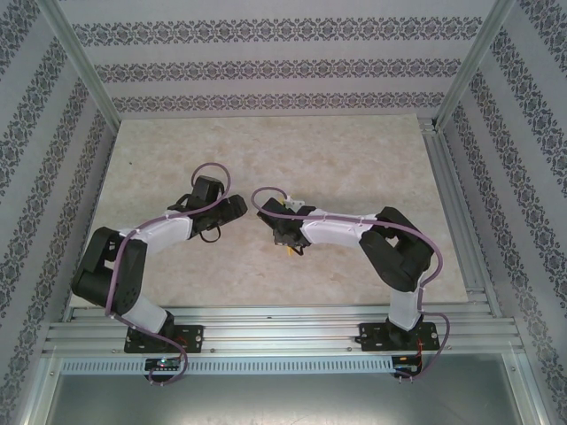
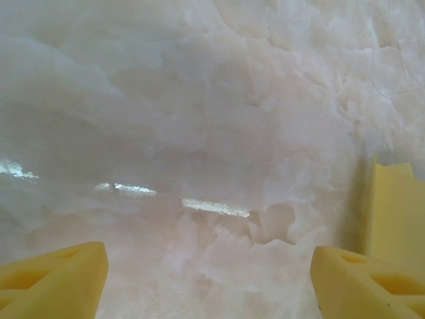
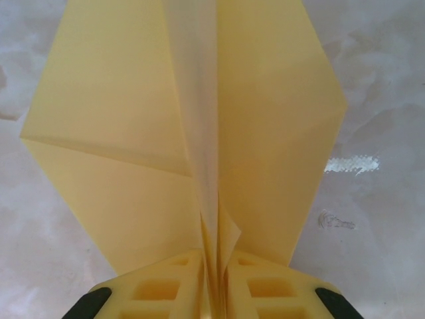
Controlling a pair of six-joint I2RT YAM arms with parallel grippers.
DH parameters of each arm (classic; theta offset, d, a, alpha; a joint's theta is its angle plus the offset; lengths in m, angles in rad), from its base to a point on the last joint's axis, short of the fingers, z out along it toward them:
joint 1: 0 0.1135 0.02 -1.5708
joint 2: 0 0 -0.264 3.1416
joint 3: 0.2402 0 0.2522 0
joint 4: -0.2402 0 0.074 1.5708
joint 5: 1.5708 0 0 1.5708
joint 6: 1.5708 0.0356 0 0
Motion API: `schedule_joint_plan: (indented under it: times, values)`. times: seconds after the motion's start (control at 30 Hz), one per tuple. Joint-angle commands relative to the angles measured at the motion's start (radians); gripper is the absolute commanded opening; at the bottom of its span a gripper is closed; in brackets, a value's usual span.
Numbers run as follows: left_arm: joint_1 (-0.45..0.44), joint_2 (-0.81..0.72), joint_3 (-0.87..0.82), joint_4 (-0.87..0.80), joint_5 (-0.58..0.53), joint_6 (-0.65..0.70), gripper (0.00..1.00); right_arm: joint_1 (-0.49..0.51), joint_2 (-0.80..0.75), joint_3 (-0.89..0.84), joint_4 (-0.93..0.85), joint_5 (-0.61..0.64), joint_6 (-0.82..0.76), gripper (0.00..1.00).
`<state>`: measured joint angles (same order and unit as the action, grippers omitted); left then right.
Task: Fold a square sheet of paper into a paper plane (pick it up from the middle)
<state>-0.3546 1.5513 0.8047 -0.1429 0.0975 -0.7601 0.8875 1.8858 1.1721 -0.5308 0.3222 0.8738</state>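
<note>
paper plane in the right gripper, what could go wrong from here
1. The right gripper pinches the paper plane only at its narrow centre fold, so it could slip or twist out.
2. The left gripper is open and holds nothing, so the wings are unsupported and may splay or crumple against the table.

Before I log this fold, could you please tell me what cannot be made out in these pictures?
Right wrist view: the folded yellow paper sheet has its far end cut off by the top edge.
Top view: the sheet is almost wholly hidden beneath the right pincer.
Left wrist view: a yellow strip, cut by the right edge, could be paper or pincer; unclear.
</note>
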Motion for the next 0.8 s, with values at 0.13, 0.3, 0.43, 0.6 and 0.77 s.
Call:
schedule_joint_plan:
  times: [0.13,0.3,0.43,0.6,0.77]
  values:
    - [0.013,-0.051,0.001,-0.056,-0.049,0.042,0.86,-0.009,0.030,0.032,0.008,-0.002,-0.004,0.19]
    - [0.014,-0.066,0.006,-0.080,-0.070,0.056,0.87,-0.013,0.047,0.034,0.010,-0.005,-0.004,0.18]
    - [0.018,-0.078,0.009,-0.100,-0.093,0.068,0.90,-0.013,0.052,0.035,0.013,-0.005,-0.004,0.18]
    - [0.020,-0.083,0.009,-0.105,-0.099,0.074,0.91,-0.015,0.051,0.038,0.012,0.001,-0.007,0.14]
    - [0.025,-0.099,0.008,-0.123,-0.118,0.088,0.93,-0.026,0.031,0.050,0.006,0.028,-0.042,0.07]
